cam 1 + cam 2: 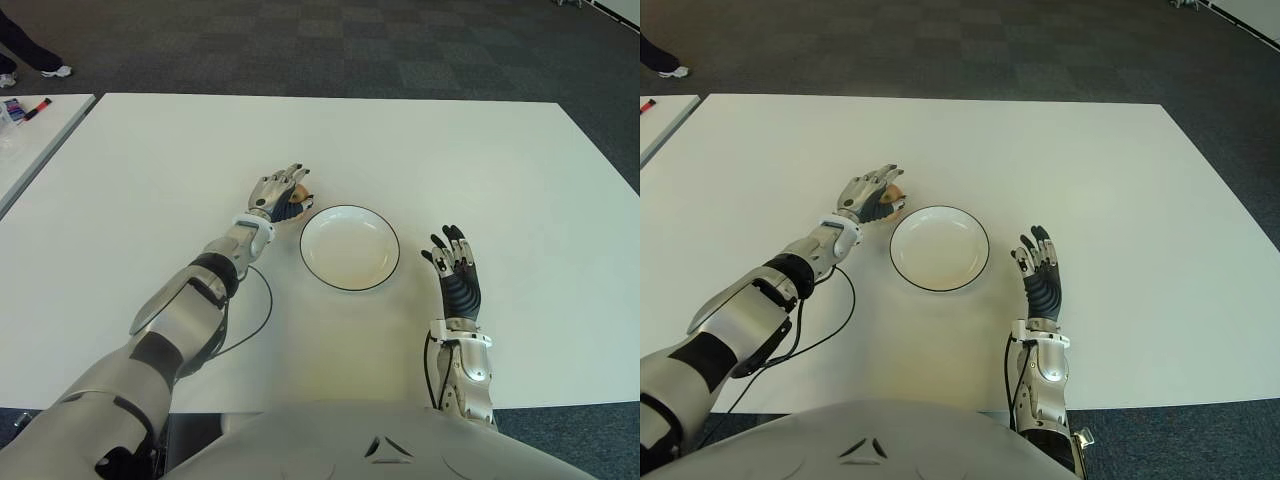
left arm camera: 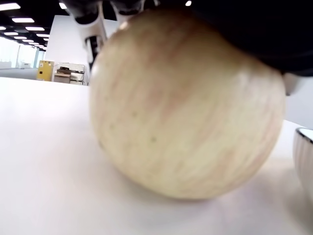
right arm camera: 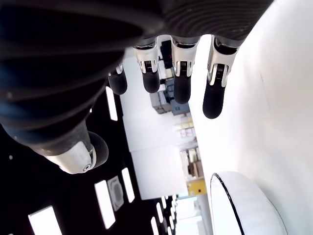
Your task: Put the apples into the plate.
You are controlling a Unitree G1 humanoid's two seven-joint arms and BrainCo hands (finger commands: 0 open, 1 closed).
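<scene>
Your left hand (image 1: 280,197) is over the apple (image 2: 186,107), fingers spread open beside it; the apple sits on the white table (image 1: 150,180), just left of the plate (image 1: 349,247), not touching the rim as far as you can see. The plate holds nothing. Your right hand (image 1: 455,265) shows to the right of the plate, fingers (image 3: 215,93) spread and relaxed, holding nothing.
</scene>
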